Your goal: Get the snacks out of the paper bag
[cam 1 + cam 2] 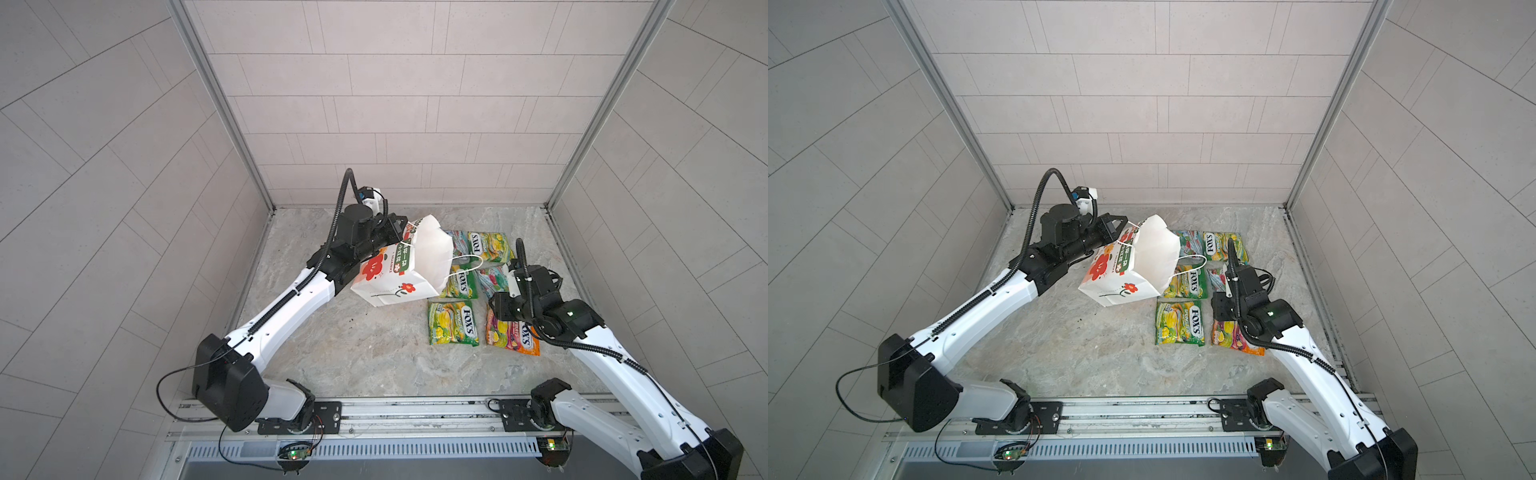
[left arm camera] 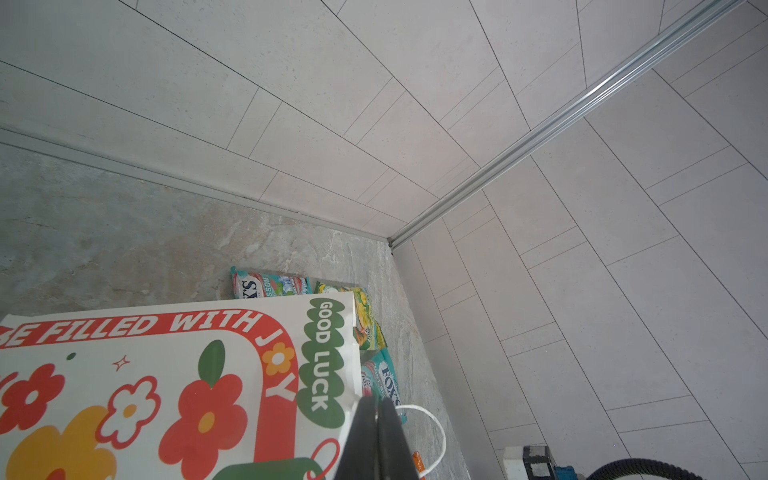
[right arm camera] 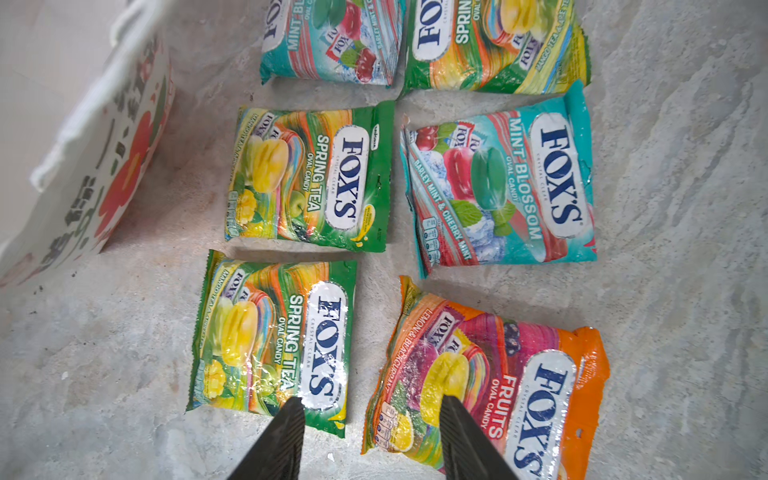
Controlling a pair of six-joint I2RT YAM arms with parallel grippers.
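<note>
Marble tabletop [image 1: 353,365]: six FOX'S packets [image 3: 307,178] at three o'clock of the paper bag [image 1: 399,286], left gripper [image 2: 376,405] pinching it, right gripper [image 3: 372,401] spread.

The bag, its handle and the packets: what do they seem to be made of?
Bag: probably matte white paper; it keeps sharp folds.
Handle: white cord, seemingly woven.
Packets: likely glossy plastic film; glare and fine wrinkles show.

Open tabletop [image 1: 357,357] left of the snacks [image 1: 453,323]; tilted paper bag [image 1: 428,257] close beside, perhaps over, the far-left ones.
</note>
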